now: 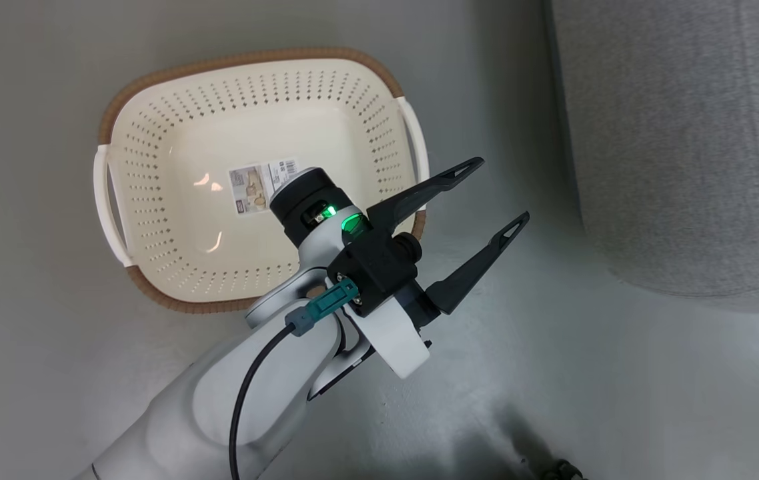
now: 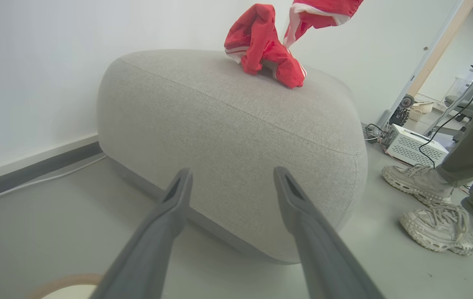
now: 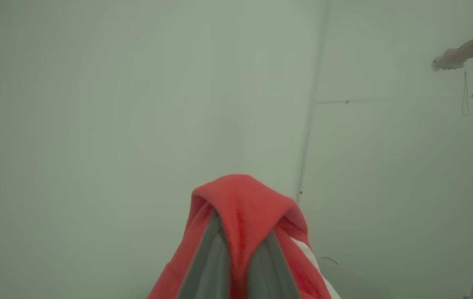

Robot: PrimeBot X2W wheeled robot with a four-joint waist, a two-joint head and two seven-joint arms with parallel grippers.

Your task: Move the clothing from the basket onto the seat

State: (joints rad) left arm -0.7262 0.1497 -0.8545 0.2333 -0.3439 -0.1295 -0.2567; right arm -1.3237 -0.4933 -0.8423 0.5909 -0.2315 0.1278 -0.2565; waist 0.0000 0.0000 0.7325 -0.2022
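Pinching a fold of the clothing (image 3: pixel 245 199) between fingers drawn nearly together, the right gripper (image 3: pixel 242 249) carries a red garment that drapes over both tips like a hood, with a white stripe trailing off at 5 o'clock. In the left wrist view a hanging piece (image 2: pixel 323 10), which I judge to be that same garment, dangles at 1 o'clock above the seat (image 2: pixel 228 124), held high so that it can drop onto the cushion rather than drag up its side. A red bundle (image 2: pixel 261 54) (crumpled, white trim showing) lies on the seat's top at 12 o'clock. The left gripper (image 1: pixel 499 190) has its fingers spread wide with nothing between them. It hangs above the floor at the basket's (image 1: pixel 153 200) 4 o'clock edge, between basket and seat, probably parked clear of the other arm. The basket shows its sticker (image 1: pixel 263 187) on a bare base, so the load looks nearly delivered. A person's shoes (image 2: pixel 417 185) stand at 3 o'clock, beside the seat.
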